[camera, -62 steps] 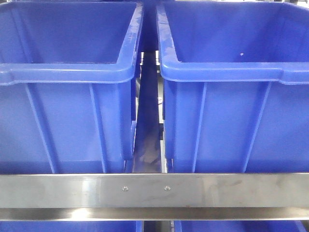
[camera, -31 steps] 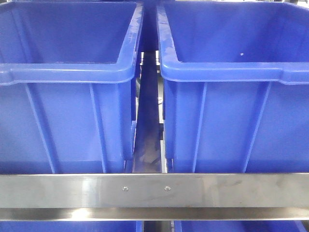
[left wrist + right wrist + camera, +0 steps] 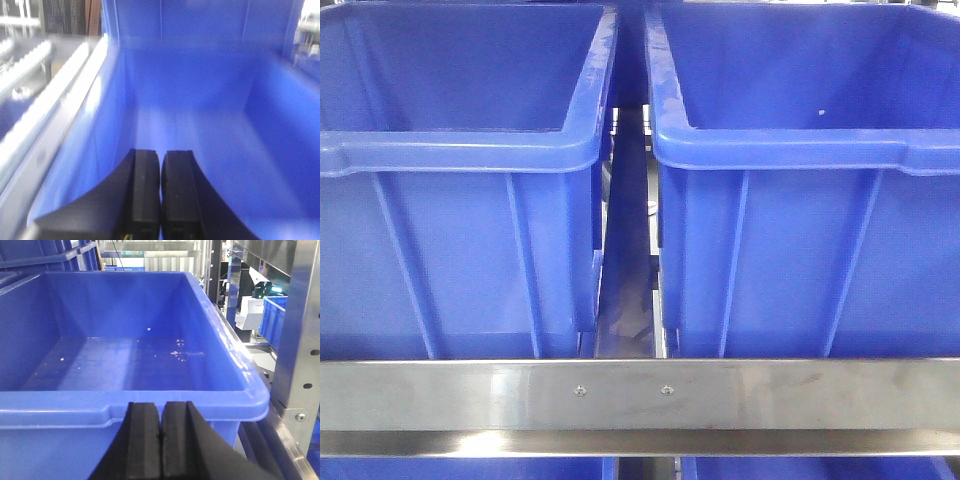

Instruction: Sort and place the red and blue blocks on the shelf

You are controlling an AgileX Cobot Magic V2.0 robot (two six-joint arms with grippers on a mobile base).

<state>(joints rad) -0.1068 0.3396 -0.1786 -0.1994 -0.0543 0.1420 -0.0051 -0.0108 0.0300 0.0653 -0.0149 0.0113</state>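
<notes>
**Both grippers closed at the blue bins; no block in sight**

Two large blue bins stand side by side on the shelf, the left bin (image 3: 460, 150) and the right bin (image 3: 800, 150) separated by a narrow gap that shows a strip of the track beneath. Across the front runs the shelf's brushed-steel rail (image 3: 470, 395), flat and slightly smeared, with two small screws near its middle. Tops of further blue bins show under the rail.

The left gripper (image 3: 160, 165) is just outside a bin, its black fingers pressed together with nothing between them; the view is blurred, showing smooth blue walls and floor, and a pale steel rail (image 3: 55, 95) along the bin's left side.

The right gripper (image 3: 161, 415) hangs just outside the near rim of a bin (image 3: 150, 407), fingers together and empty. That bin's floor is scuffed with pale specks. To its right stands a perforated steel upright (image 3: 300, 340), and behind it a workshop with more blue bins and racking.

Neither the red nor the blue block appears in any view.
</notes>
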